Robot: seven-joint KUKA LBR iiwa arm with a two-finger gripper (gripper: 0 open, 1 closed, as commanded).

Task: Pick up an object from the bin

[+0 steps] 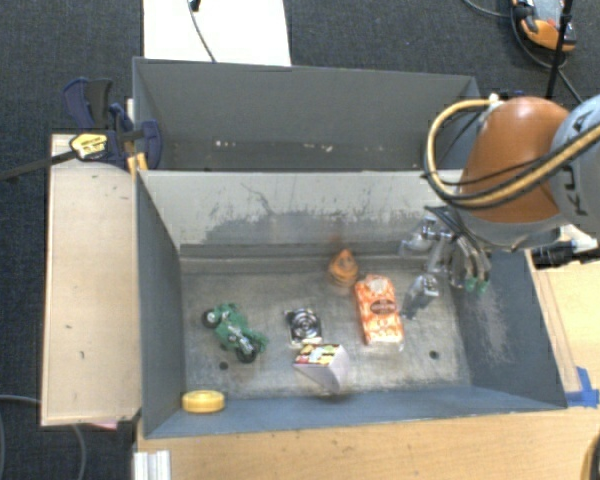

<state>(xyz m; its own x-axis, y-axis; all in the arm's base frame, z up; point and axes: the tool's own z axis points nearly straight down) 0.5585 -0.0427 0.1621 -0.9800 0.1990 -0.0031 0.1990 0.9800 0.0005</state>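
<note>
A grey metal bin [162, 298] with sloping walls takes up the middle of the frame. The robot arm [580, 168] enters from the right edge, its wrist under a rounded orange cover [510, 158] with a loop of pale cable [442, 163] around it. Below the cover, the gripper [423, 290] hangs low in the right part of the bin, near the back wall. Whether it is spread or closed cannot be told from this angle.

Just left of the gripper lies an orange and white rectangular packet [378, 311], flat on the bin floor, its long side running from the back toward the front. The gripper's tip is right at the packet's upper right edge; whether they touch cannot be told.

A small orange cone-shaped piece [342, 265] sits just above the packet, close to the back wall. Further left, in the middle of the floor, is a small black and silver object [302, 323], with a multicoloured printed box [318, 360] just below it. A green toy vehicle with black wheels [235, 331] lies left of centre, and a flat yellow disc [203, 400] rests in the lower left corner of the bin, well apart from the gripper.
</note>
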